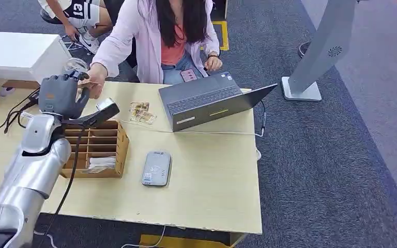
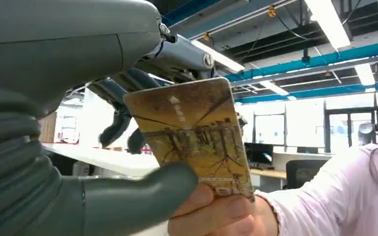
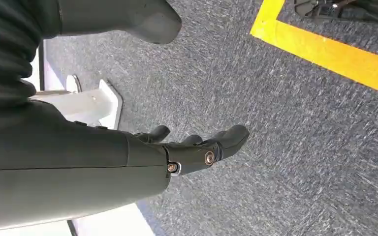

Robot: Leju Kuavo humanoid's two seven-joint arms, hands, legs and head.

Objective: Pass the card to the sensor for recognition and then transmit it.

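Left hand (image 1: 61, 94) raised over the far left part of the table (image 1: 207, 175), above the wooden compartment box (image 1: 115, 150). It pinches the card (image 2: 193, 132) between thumb and fingers; the other fingers curl behind the card. The card is brownish-gold with a worn printed picture, held upright. A person's hand (image 1: 94, 77) reaches across from the far side and grips the same card at its lower edge, so both hold it at once. The person, in a pale pink jacket, sits at the far edge of the table.

Right hand (image 3: 197, 145) hangs over grey carpet (image 3: 285, 147), fingers apart and lightly bent, nothing in it. A yellow floor line (image 3: 325, 51) runs beyond it.

On the table: grey card sensor (image 1: 156, 168) lies flat, just right of the wooden box, near the front half. Open laptop (image 1: 207, 101) sits farther back and to the right. A few small cards (image 1: 140, 112) lie between box and laptop, toward the far edge. A white cable (image 1: 207, 133) runs along the table near the laptop.
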